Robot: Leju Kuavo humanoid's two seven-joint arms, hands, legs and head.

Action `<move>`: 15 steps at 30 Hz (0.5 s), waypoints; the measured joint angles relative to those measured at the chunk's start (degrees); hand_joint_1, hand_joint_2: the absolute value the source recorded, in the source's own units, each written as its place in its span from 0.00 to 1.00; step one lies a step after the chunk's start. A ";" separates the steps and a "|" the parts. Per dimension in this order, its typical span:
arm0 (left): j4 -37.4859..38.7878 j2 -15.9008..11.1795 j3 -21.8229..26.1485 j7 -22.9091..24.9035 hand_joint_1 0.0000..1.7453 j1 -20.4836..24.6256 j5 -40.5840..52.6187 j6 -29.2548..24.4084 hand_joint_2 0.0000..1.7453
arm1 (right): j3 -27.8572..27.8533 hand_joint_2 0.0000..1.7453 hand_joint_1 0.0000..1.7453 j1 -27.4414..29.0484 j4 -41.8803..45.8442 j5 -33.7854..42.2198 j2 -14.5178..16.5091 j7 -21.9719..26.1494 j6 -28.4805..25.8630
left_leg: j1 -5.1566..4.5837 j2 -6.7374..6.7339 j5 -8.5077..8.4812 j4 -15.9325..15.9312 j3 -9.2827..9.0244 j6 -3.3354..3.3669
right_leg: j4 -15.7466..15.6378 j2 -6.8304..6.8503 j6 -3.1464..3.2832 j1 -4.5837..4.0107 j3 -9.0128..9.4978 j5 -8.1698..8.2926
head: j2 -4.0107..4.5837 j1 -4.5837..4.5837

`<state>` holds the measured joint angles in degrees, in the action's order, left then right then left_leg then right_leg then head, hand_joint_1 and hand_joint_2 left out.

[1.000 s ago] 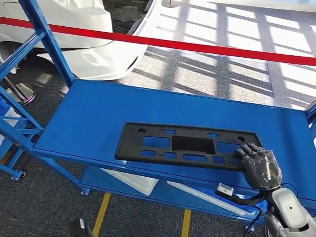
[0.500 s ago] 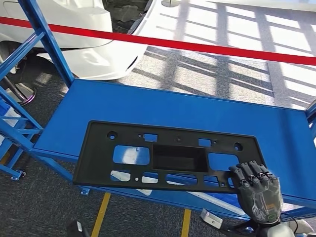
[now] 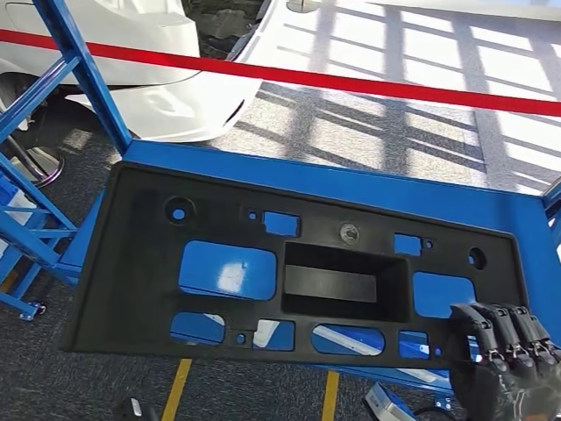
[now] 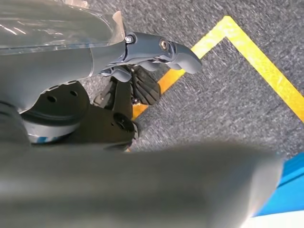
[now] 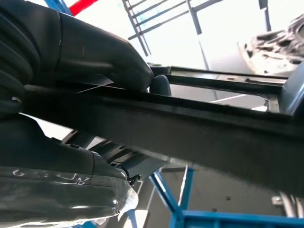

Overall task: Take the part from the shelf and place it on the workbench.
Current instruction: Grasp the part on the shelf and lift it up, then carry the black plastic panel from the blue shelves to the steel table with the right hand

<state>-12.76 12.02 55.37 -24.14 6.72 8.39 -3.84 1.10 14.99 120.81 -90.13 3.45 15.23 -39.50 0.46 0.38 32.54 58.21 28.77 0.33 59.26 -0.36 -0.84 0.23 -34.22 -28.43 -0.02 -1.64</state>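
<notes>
I hold the part, a long flat black plastic plate, lifted clear above the blue shelf. My right hand grasps it at its 4 o'clock corner, fingers over the top face and thumb beneath, as the right wrist view confirms. The left hand hangs over grey carpet with a yellow floor line; I cannot tell whether it is clenched or released.

Material: matte, finely grained moulding with a raised rim, a deep rectangular recess at centre, and many rectangular and round cut-outs.

Handling, as I judge it: light for its span and fairly stiff, yet held by one corner it will lever hard against the fingers and may sag or swing at its 9 o'clock end. A hold nearer mid-edge, or a second hand under the free end, would steady it. The rim gives good purchase; the surface looks non-slippery.
</notes>
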 joint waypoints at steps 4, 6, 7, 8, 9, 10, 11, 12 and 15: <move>0.00 0.00 0.14 -0.67 0.00 -0.01 0.00 0.45 1.00 | -0.14 1.00 1.00 0.54 1.31 -0.02 1.17 -0.28 -0.02 | 0.00 0.00 0.00 0.00 0.00 0.00 | 0.00 0.00 0.00 0.00 0.00 0.00 | 0.00 0.00; 0.00 0.00 0.15 -0.89 0.00 -0.01 0.00 0.56 1.00 | -0.17 1.00 1.00 0.74 1.50 -0.05 1.47 -0.49 -0.02 | 0.00 -0.01 0.00 0.00 0.00 0.00 | 0.00 0.00 0.00 0.00 0.00 0.00 | 0.00 0.00; 0.00 0.00 0.15 -0.97 0.00 -0.01 0.00 0.59 1.00 | -0.17 1.00 1.00 0.86 1.52 -0.06 1.59 -0.62 -0.02 | 0.00 -0.01 0.00 0.00 0.00 0.00 | 0.00 0.00 0.00 0.00 0.00 0.00 | 0.00 0.00; 0.00 0.00 0.15 -0.97 0.00 -0.01 0.00 0.61 1.00 | -0.15 1.00 1.00 0.96 1.52 -0.07 1.68 -0.88 -0.02 | 0.00 -0.01 0.00 0.00 0.00 0.00 | 0.00 0.01 0.00 0.00 0.00 0.00 | 0.00 0.00; 0.00 0.00 0.17 -0.76 0.00 -0.01 0.00 0.49 1.00 | -0.08 1.00 1.00 1.07 1.52 -0.07 1.74 -1.32 -0.02 | 0.00 -0.01 0.00 0.00 0.00 0.00 | 0.00 0.01 0.00 0.00 0.00 0.00 | 0.00 0.00; 0.00 0.00 0.19 -0.24 0.00 -0.01 0.00 0.13 1.00 | 0.03 1.00 1.00 1.18 1.52 -0.06 1.77 -1.93 -0.02 | 0.00 -0.01 0.00 0.00 0.00 0.00 | 0.00 0.00 0.00 0.00 0.00 0.00 | 0.00 0.00; 0.00 0.00 0.20 0.48 0.00 -0.01 0.01 -0.46 1.00 | 0.16 1.00 1.00 1.30 1.52 -0.05 1.78 -2.56 -0.02 | 0.00 -0.01 0.00 0.00 0.00 0.00 | 0.00 0.00 0.00 0.00 0.00 0.00 | 0.00 0.00; 0.00 0.00 0.21 1.24 0.00 -0.01 -0.01 -1.18 1.00 | 0.31 1.00 1.00 1.45 1.52 -0.05 1.78 -3.08 -0.02 | 0.00 -0.01 0.00 0.00 0.00 0.00 | 0.00 0.00 0.00 0.00 0.00 0.00 | 0.00 0.00; 0.00 0.00 0.23 2.81 0.00 -0.05 -0.01 -2.72 1.00 | 0.74 1.00 1.00 1.83 1.48 -0.06 1.78 -3.70 -0.02 | 0.00 0.00 0.00 0.00 0.00 0.00 | 0.00 0.01 0.00 0.00 0.00 0.00 | 0.00 0.00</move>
<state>-12.76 12.02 55.60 -21.33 6.67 8.38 -6.56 1.84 16.82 122.30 -90.19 5.22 11.53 -39.52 0.46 0.37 32.54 58.21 28.77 0.33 59.26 -0.36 -0.84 0.23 -34.22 -28.43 -0.02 -1.64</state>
